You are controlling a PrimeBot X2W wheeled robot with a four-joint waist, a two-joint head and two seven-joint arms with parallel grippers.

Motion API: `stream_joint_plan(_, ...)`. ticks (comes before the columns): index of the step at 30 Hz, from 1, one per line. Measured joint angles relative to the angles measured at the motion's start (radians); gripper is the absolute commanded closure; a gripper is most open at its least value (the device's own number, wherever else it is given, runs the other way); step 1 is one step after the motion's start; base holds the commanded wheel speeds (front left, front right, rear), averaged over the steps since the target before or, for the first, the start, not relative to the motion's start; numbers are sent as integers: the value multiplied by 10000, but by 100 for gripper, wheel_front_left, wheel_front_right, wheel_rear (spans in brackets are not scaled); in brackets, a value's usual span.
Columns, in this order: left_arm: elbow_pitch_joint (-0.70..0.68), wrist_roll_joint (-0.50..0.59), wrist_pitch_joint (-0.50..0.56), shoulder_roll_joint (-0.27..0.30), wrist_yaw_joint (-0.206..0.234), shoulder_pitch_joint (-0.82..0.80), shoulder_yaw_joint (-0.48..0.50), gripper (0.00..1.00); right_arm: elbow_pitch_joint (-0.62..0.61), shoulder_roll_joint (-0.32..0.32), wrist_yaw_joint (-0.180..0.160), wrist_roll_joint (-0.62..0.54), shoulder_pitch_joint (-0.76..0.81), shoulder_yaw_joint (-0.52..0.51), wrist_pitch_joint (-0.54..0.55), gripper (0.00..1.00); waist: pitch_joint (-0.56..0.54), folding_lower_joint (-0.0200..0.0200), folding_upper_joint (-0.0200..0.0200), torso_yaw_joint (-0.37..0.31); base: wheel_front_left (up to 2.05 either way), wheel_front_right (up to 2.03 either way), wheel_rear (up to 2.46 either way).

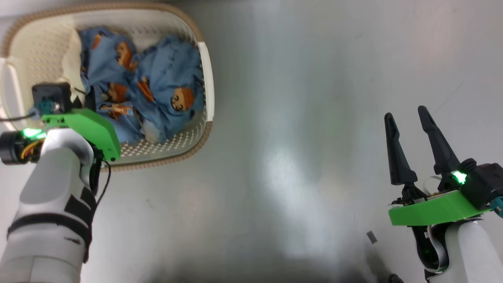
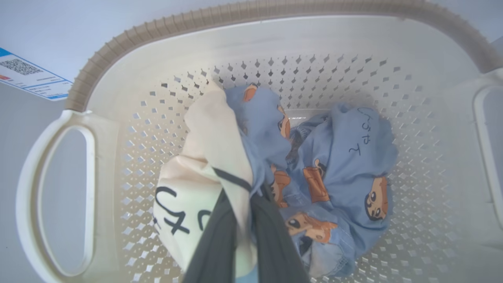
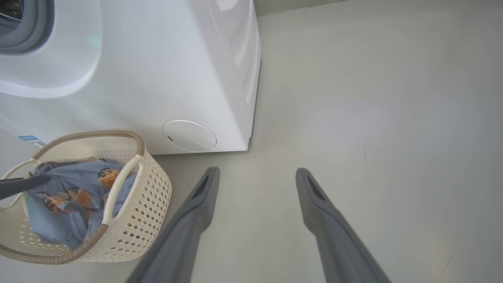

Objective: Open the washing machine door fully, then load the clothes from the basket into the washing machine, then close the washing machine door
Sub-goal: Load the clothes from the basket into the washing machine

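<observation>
Left gripper (image 2: 245, 196), clamped on clothes (image 2: 204, 157) in the basket (image 2: 275, 39), is nearer; washing machine (image 3: 157, 70) lies at basket's twelve o'clock in right wrist view; right gripper (image 3: 257, 173) spread apart

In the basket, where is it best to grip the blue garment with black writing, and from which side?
Probably the raised, crumpled hump of the blue garment near its writing, from straight above: the basket walls close off every side, and that hump stands up enough to pinch.
</observation>
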Motion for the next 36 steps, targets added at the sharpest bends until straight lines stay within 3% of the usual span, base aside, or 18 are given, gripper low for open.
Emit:
stream_joint_plan(22,-7511,-391,-71,-259,0,4830,1430,100,811,-33,0,203,843,424,0,0,-3290,0,0,322,0,0,0)
stream_joint_plan(36,-10134,-222,-71,-554,-105,7224,1875,100,1085,-17,0,203,1552,550,0,0,-5237,0,0,254,0,0,0)
